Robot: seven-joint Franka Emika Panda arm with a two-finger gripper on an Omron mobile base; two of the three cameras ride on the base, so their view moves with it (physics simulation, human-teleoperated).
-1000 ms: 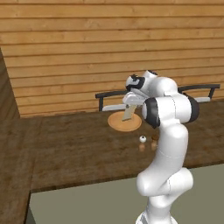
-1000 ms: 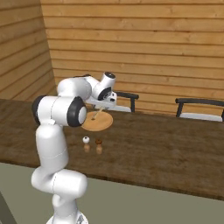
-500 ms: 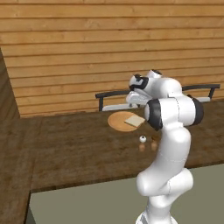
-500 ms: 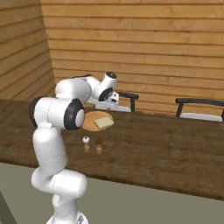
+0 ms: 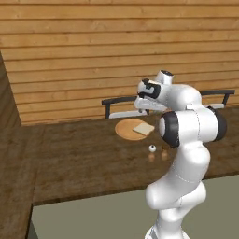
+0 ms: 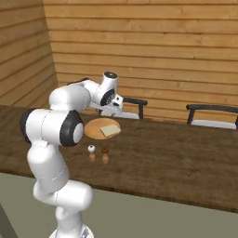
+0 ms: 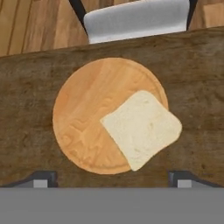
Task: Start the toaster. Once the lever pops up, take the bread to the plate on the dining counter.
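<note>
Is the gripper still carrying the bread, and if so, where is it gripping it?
Nothing is held. The gripper is open and empty above the plate; the bread lies flat on it, overhanging one edge.

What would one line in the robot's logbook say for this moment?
gripper: open, above plate | bread: lying on plate, one corner over rim | plate: on dining counter | hold: nothing

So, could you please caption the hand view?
Bread lying on the plate, overhanging its rim, open gripper above.

Horizontal wood-plank walls (image 5: pixel 70 51), two dark-framed chairs (image 6: pixel 211 116) behind counter
</note>
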